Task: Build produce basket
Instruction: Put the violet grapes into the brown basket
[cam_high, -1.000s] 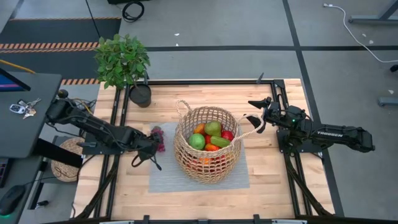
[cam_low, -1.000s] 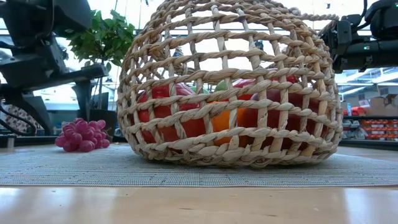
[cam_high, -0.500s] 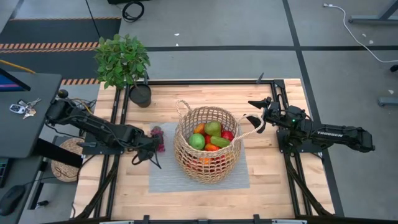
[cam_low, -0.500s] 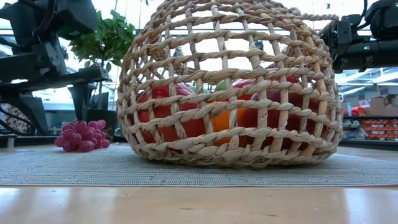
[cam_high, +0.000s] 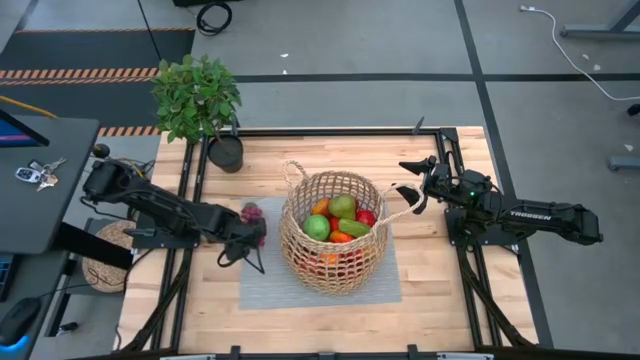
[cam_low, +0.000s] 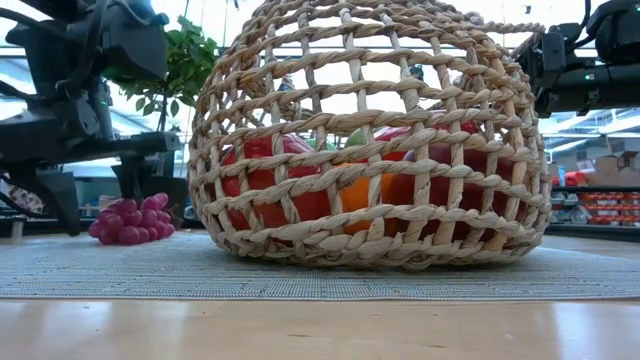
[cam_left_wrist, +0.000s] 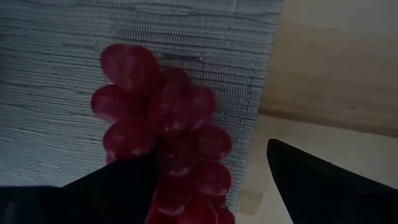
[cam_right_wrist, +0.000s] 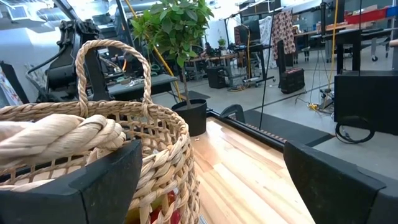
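So the step in hand looked like picking up the last loose fruit: nearest the low camera was the grey mat (cam_low: 320, 275), and on its edge the grapes (cam_low: 128, 218) sat on their own, just beside the basket (cam_low: 370, 140) but not touching it. The left gripper (cam_high: 243, 247) was right down over them with its fingers spread fairly wide; from its wrist camera the bunch (cam_left_wrist: 163, 144) lay partly between the two dark fingers (cam_left_wrist: 323, 186), not pinched yet as far as I could tell. The basket stood in the middle of the mat and already had most of the produce (cam_high: 338, 222) in it, apples, something orange, a pear-ish green one. The right gripper (cam_high: 410, 180) hung near the basket's far handle (cam_right_wrist: 112, 68), fully open and holding nothing, just waiting. Further back was the potted plant (cam_high: 198, 98) at the table's corner. My guess for the next move: settle a bit more squarely around the bunch, close gently since grapes squash and roll, then lift high enough to clear the rim before dropping them in.
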